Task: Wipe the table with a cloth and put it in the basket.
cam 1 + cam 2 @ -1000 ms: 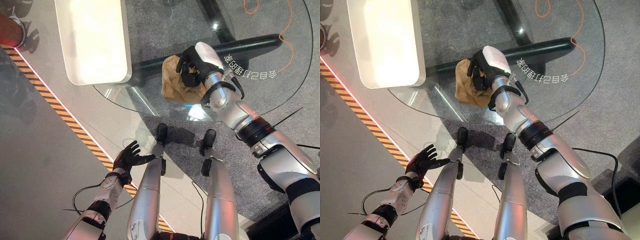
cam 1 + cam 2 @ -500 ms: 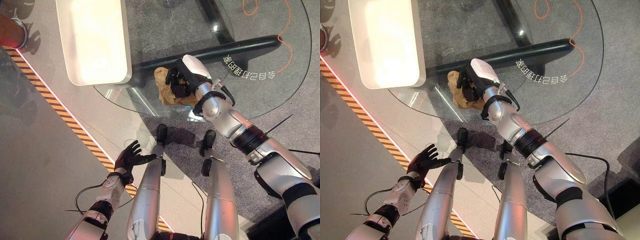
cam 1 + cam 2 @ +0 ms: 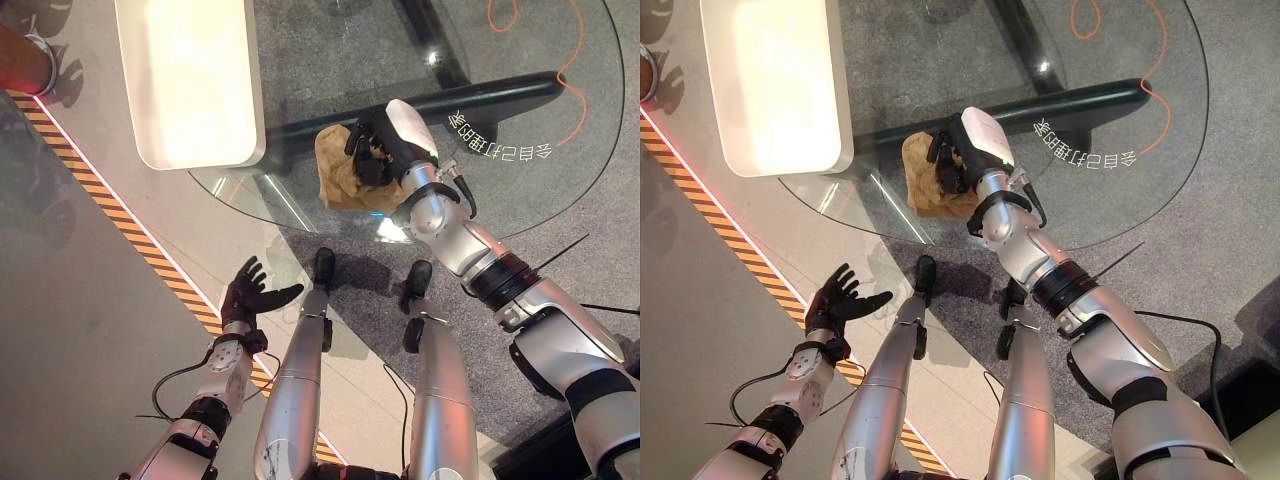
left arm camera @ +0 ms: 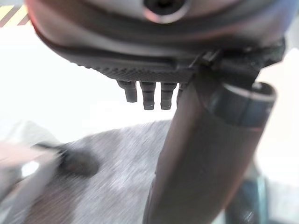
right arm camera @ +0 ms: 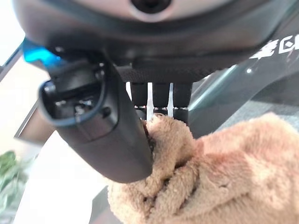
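A tan cloth (image 3: 343,178) lies bunched near the front edge of the round glass table (image 3: 330,60). My right hand (image 3: 387,143) rests on top of it. In the right wrist view the thumb (image 5: 107,130) and fingers curl into the cloth (image 5: 224,177) and pinch a fold. My left hand (image 3: 247,293) hangs low at the left, over the floor beside the striped tape, with its fingers spread and nothing in it; the left wrist view shows its thumb (image 4: 201,154) straight. A white oblong tub (image 3: 190,80) stands at the table's far left.
The table's dark base beam (image 3: 470,100) runs under the glass behind the cloth. An orange line is printed on the glass at the far right. Yellow-black tape (image 3: 130,235) crosses the floor on the left. A reddish object (image 3: 20,60) sits at the top left.
My right hand dragged the cloth left and nearer, then back right and away. My left hand has risen a little, fingers pointing more upward.
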